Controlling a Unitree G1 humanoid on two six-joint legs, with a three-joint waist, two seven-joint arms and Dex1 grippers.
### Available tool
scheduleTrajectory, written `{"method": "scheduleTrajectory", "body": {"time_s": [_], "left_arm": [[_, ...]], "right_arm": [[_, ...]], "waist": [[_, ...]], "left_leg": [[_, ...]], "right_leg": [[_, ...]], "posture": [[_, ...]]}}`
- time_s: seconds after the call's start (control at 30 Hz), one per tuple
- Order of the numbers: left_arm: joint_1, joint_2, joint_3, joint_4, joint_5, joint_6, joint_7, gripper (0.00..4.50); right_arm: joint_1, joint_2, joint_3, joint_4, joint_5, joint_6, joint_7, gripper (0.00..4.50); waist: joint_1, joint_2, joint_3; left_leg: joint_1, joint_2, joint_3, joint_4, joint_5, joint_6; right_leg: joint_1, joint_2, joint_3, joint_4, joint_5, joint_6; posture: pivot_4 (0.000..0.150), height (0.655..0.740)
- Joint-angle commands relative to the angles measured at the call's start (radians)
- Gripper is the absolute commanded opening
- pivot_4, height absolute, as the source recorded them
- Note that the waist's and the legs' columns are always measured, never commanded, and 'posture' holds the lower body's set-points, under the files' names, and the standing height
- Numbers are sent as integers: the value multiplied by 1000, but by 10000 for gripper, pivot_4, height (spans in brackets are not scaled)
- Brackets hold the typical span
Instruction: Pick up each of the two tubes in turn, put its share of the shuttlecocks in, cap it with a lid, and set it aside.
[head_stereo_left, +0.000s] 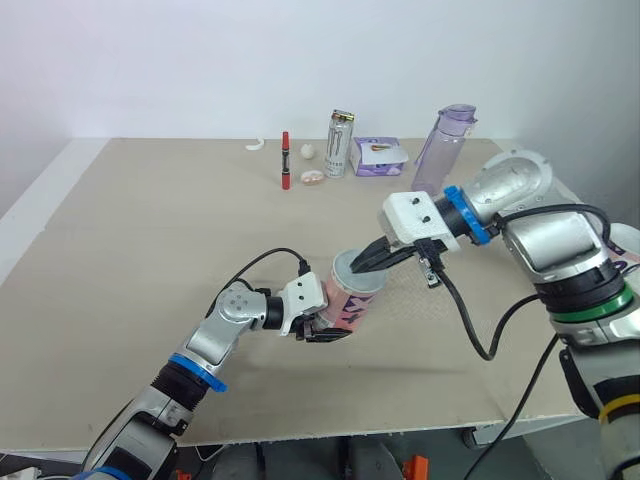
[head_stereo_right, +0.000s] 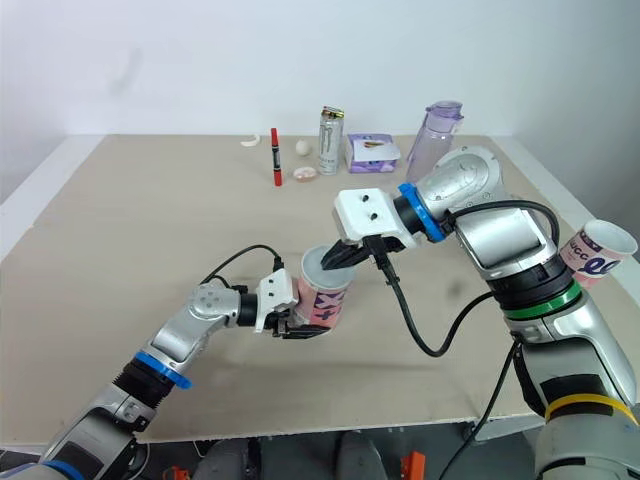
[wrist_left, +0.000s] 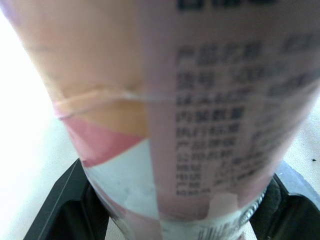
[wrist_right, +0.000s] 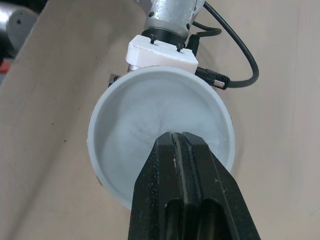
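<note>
1. The left gripper clasps the tube by its lower part, at the middle of the table.
2. The right gripper, fingers pressed together, touches the lid on the tube's top.

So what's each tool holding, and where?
The left tool grips the tube around its lower side. The right tool is shut on nothing, its tips over the lid on top.
</note>
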Motion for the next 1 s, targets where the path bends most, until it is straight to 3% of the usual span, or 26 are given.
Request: {"method": "scheduleTrajectory", "body": {"time_s": [0.03, 0.13, 0.17, 0.2, 0.3, 0.43, 0.47, 0.5, 0.57, 0.6, 0.63, 0.67, 0.73, 0.8, 0.83, 0.87, 1.0], "left_arm": [[34, 38, 18, 55, 56, 8, 36, 31385], [38, 39, 26, 50, 49, -6, 36, 31385], [40, 38, 30, 48, 43, -9, 35, 31385], [42, 37, 38, 39, 31, -13, 29, 31385], [43, 34, 51, 17, 4, -21, 8, 31385], [35, 32, 55, 13, -16, -29, -16, 31385], [33, 32, 55, 12, -21, -29, -21, 31385], [29, 32, 57, 11, -32, -34, -34, 31385], [22, 33, 63, 8, -52, -46, -64, 40418], [20, 34, 64, 9, -57, -52, -74, 41238], [18, 35, 68, 7, -62, -53, -81, 44718], [14, 37, 73, 4, -66, -60, -87, 45000], [10, 40, 80, 2, -73, -72, -100, 45000], [8, 43, 88, 0, -77, -84, -115, 45000], [7, 46, 93, -1, -81, -84, -123, 45000], [6, 52, 98, -6, -86, -84, -134, 45000], [6, 97, 121, -44, -121, -75, -200, 45000]], "right_arm": [[0, -54, -123, 17, 120, 145, 38, 991], [13, -86, -239, 30, 196, 192, 4, 991], [26, -91, -282, 30, 226, 215, -16, 991], [78, -97, -367, 9, 279, 255, -57, 991], [275, -77, -563, -78, 381, 337, -165, 991], [569, -4, -633, -180, 365, 264, -235, 991], [607, 5, -634, -192, 361, 252, -241, 6447], [683, 37, -622, -210, 344, 216, -264, 6723], [817, 108, -572, -214, 281, 92, -305, 15563], [850, 127, -547, -210, 259, 54, -312, 16267], [863, 138, -530, -207, 247, 32, -320, 20535], [871, 152, -511, -205, 234, 14, -328, 22872], [893, 169, -481, -215, 220, -19, -330, 33676], [906, 181, -458, -219, 207, -43, -338, 35484], [907, 186, -447, -219, 201, -53, -345, 42102], [903, 196, -435, -220, 198, -60, -356, 44238], [871, 234, -390, -231, 182, -81, -403, 44238]], "waist": [[4, 1, 2], [18, 3, 13], [20, 2, 15], [20, 2, 15], [25, -1, 17], [31, 0, 18], [35, -2, 19], [38, -2, 19], [38, 0, 20], [40, 6, 23], [42, 5, 23], [44, 4, 24], [46, 4, 26], [46, 12, 30], [47, 11, 31], [47, 10, 31], [46, 9, 32]], "left_leg": [[0, 0, 0, 0, 0, 0], [-4, 0, 1, 0, 0, 0], [-9, -1, 3, 0, 0, 0], [-8, -2, 3, 2, 0, -1], [-8, -1, -3, 0, -3, -7], [-8, -1, -4, 0, -4, -8], [-9, -2, -4, 0, -4, -8], [-8, -2, -4, 1, -4, -8], [-8, -2, -5, 1, -5, -9], [-8, -2, -5, 1, -5, -10], [-9, -3, -6, 1, -7, -12], [-9, -3, -9, 0, -7, -12], [-11, -2, -14, 0, -8, -13], [-13, -3, -13, 1, -9, -14], [-16, -4, -13, 2, -9, -14], [-16, -4, -14, 2, -9, -14], [-16, -4, -15, 2, -9, -14]], "right_leg": [[0, 0, -1, 0, 0, 0], [-5, 0, -3, 0, 3, -2], [-6, -1, -2, 0, 15, -3], [-7, -1, -1, 0, 31, 0], [-10, 1, -6, 0, 38, 7], [-11, 1, -6, 0, 41, 8], [-6, 1, -5, 0, 46, 9], [-5, 2, -5, 0, 51, 10], [-6, 2, -5, 0, 53, 12], [-7, 2, -4, 0, 53, 12], [-7, 3, -4, 0, 53, 12], [-7, 5, -4, 0, 53, 12], [-7, 8, -5, 0, 50, 12], [-10, 8, -3, 1, 51, 12], [-14, 8, -1, 1, 52, 13], [-14, 9, -2, 1, 52, 13], [-14, 10, -2, 1, 51, 13]], "posture": [[1500, 7400], [1500, 7400], [1500, 7400], [1500, 7400], [1500, 7400], [1500, 7400], [1500, 7400], [1500, 7400], [1500, 7400], [1500, 7400], [1500, 7400], [1500, 7400], [1500, 7400], [1500, 7400], [1500, 7400], [1500, 7400], [1500, 7400]]}}
